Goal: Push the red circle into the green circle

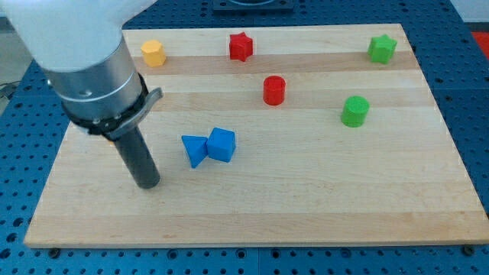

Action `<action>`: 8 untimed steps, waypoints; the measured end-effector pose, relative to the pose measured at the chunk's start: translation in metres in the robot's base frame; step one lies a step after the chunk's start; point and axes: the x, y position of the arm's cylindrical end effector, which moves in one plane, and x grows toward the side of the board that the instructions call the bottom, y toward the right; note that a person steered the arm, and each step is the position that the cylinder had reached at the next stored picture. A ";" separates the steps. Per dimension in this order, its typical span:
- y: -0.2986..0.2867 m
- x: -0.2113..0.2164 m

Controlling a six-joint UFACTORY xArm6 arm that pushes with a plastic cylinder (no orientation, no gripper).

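Note:
The red circle (274,90) stands on the wooden board, right of centre in the upper half. The green circle (354,111) stands to its right and a little lower, clearly apart from it. My tip (147,183) rests on the board in the lower left, far to the left of and below the red circle. It touches no block. The nearest blocks to it are the two blue ones to its right.
A blue triangle (194,150) and a blue cube (221,144) touch each other left of centre. A yellow hexagon (153,53) sits at the top left, a red star (241,46) at the top middle, a green star (382,49) at the top right.

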 end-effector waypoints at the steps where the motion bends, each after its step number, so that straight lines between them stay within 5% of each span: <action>1: 0.001 -0.062; 3: 0.026 -0.144; 7: 0.167 -0.108; 8: 0.174 -0.135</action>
